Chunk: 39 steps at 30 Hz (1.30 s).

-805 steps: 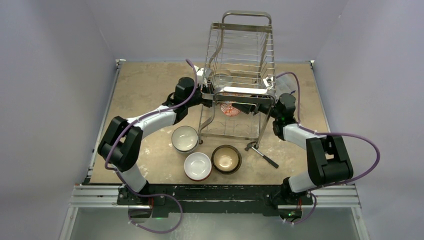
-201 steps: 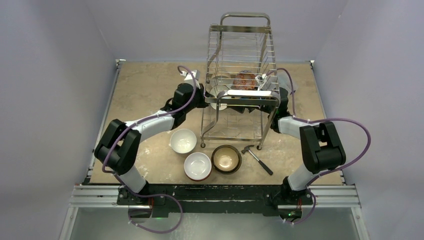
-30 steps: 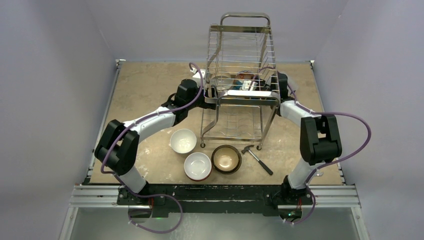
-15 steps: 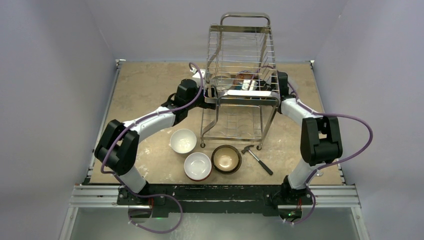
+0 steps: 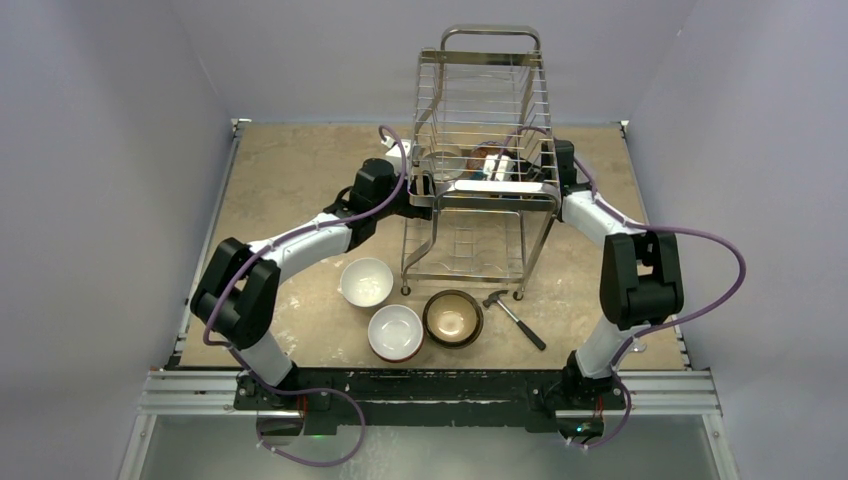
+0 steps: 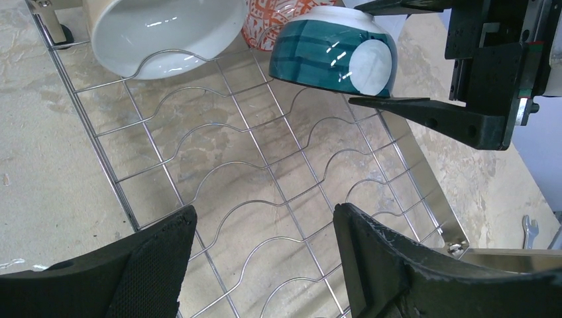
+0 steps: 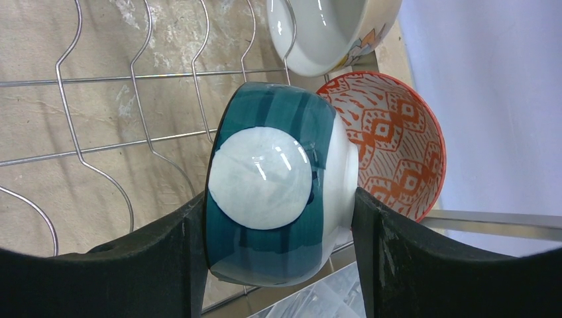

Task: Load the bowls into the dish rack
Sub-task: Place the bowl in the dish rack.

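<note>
The right arm's fingers [image 7: 397,265] clamp the teal bowl [image 7: 272,192] on its side over the dish rack [image 5: 497,188] shelf, base toward the red-patterned bowl [image 7: 397,152], while the left arm's fingers [image 6: 152,265] gape empty nearby.

The teal bowl [image 7: 275,192] has darker teal stripes and a white round spot on its side. At the right, the patterned bowl [image 7: 397,146] shows orange-red diamonds on white. The top bowl [image 7: 325,33] is white inside.
</note>
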Each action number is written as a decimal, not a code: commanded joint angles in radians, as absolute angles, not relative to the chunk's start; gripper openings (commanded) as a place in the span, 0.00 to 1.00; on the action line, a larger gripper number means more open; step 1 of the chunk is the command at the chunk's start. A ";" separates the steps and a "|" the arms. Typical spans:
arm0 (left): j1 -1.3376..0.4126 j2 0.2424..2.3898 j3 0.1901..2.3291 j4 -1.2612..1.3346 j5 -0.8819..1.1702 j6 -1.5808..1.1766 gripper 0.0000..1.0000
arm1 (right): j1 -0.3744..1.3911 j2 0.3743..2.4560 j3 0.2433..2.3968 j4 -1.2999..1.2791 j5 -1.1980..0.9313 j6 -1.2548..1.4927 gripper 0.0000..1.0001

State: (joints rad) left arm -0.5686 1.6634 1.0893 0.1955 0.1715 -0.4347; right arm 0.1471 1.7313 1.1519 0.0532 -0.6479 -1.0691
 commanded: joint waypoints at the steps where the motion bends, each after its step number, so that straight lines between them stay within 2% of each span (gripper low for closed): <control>1: -0.557 1.669 1.129 0.239 0.187 -0.448 0.74 | 0.173 1.745 1.108 0.110 -0.543 -1.013 0.58; 2: -0.557 1.669 1.129 0.240 0.189 -0.448 0.74 | 0.173 1.745 1.106 0.117 -0.540 -1.008 0.62; 9: -0.555 1.669 1.130 0.242 0.196 -0.449 0.74 | 0.179 1.744 1.116 0.111 -0.509 -1.006 0.66; 11: -0.552 1.668 1.129 0.243 0.196 -0.449 0.74 | 0.182 1.734 1.110 0.118 -0.505 -1.005 0.70; 12: -0.552 1.667 1.130 0.243 0.197 -0.449 0.74 | 0.183 1.731 1.107 0.121 -0.504 -1.006 0.95; 13: -0.551 1.667 1.130 0.243 0.197 -0.449 0.74 | 0.186 1.729 1.108 0.117 -0.504 -1.010 0.98; 22: -0.547 1.666 1.129 0.243 0.199 -0.450 0.74 | 0.202 1.710 1.102 0.140 -0.450 -0.990 0.99; 34: -0.540 1.655 1.124 0.241 0.192 -0.447 0.74 | 0.201 1.584 0.946 0.435 -0.345 -0.787 0.99; 39: -0.539 1.649 1.121 0.245 0.192 -0.446 0.74 | 0.202 1.578 0.923 0.480 -0.275 -0.759 0.99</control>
State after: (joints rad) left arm -0.5453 1.6695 1.0893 0.2008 0.1833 -0.4351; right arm 0.1978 1.6032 0.9367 0.3660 -0.3527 -0.8249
